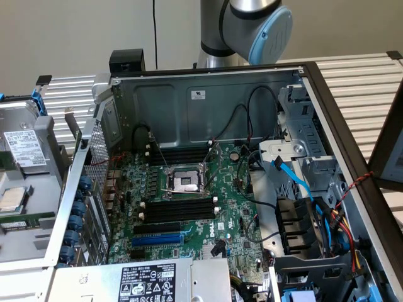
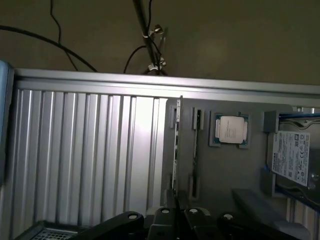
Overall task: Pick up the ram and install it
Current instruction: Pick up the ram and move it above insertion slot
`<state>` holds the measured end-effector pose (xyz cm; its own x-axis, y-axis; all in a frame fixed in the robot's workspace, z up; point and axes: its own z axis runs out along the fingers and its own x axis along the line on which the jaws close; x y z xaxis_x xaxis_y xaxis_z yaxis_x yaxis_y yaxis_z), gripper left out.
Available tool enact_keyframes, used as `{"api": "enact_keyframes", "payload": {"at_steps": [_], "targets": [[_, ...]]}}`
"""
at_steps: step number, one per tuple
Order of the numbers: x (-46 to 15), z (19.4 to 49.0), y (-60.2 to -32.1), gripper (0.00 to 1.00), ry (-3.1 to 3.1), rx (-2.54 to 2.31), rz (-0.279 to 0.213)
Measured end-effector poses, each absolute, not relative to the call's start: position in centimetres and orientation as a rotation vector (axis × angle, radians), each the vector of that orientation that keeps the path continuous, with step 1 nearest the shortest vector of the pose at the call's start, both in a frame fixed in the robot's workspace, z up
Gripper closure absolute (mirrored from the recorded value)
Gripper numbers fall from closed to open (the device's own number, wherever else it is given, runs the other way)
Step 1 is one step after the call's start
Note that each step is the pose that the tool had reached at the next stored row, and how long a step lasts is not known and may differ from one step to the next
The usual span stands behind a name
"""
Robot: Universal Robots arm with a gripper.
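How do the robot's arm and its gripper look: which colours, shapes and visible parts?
The arm is a smooth, round tube of silver-grey metal, and its thick joint carries a round light blue cap. The gripper is black, built of flat link bars joined by pins with round, shiny silver heads. No markings can be read on either.

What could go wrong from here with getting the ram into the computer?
The ram meets the shut claw edge-on; whether it is gripped is unclear, so it might tilt or slip. In the case, the CPU socket sits between the memory slots, so a stray move might hit it. Black cables hanging near the slots could snag.
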<state>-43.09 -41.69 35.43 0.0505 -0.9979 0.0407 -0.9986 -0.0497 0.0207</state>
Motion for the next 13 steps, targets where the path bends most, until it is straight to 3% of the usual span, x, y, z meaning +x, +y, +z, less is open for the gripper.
{"api": "enact_keyframes", "payload": {"at_steps": [13], "targets": [[-42.6, 40.4, -41.7, 0.87, -2.145, 2.236, 0.023]]}}
